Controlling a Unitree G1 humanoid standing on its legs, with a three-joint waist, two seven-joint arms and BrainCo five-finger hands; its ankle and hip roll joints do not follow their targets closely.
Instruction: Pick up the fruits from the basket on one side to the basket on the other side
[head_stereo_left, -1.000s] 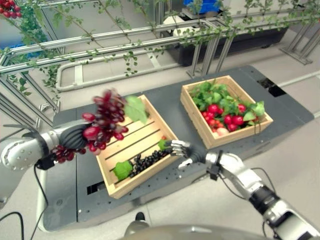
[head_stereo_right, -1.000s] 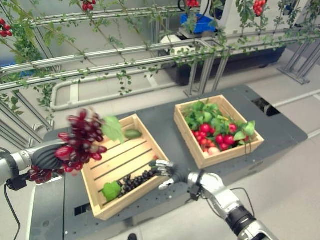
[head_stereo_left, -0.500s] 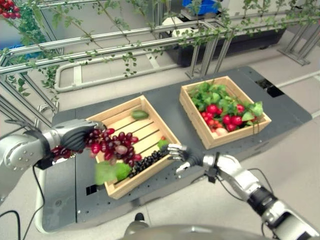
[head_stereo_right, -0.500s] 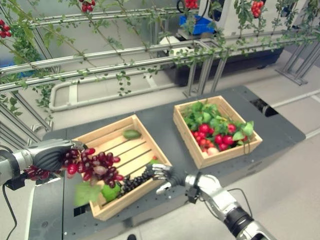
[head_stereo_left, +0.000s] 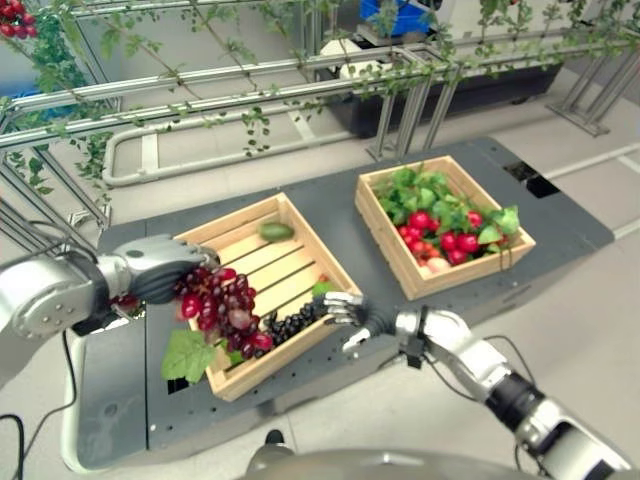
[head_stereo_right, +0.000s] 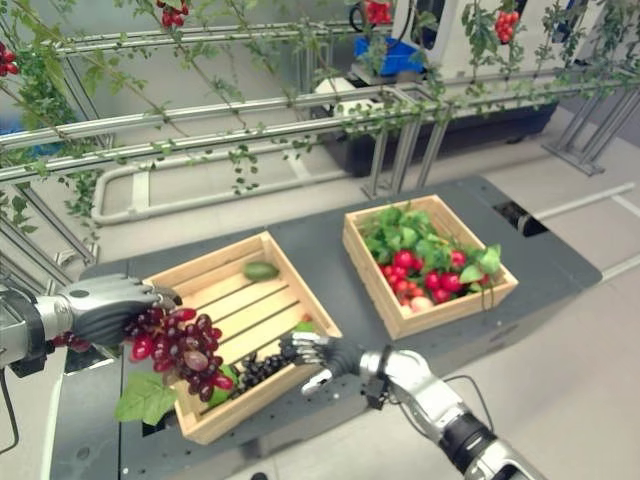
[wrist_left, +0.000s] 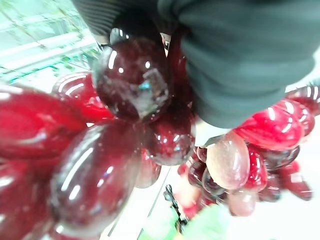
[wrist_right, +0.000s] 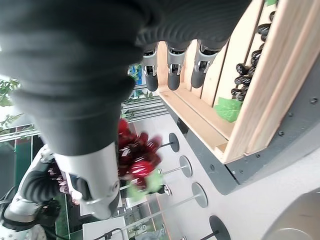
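Risk: red grape bunch (head_stereo_left: 222, 310) dangles loose below left hand (head_stereo_left: 160, 270); swing could shed grapes or snag crate wall. Left fingers curled round bunch top. Bunch glossy, dark red, green leaf (head_stereo_left: 188, 354) at tip; hangs over near-left edge of slatted crate (head_stereo_left: 300, 235). Right hand (head_stereo_left: 352, 312) relaxed, fingers straight, hovering above crate corner.

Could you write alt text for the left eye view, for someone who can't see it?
The left hand holds a bunch of red grapes over the near-empty wooden crate; the right hand hovers open above its edge, beside a second crate full of fruit.
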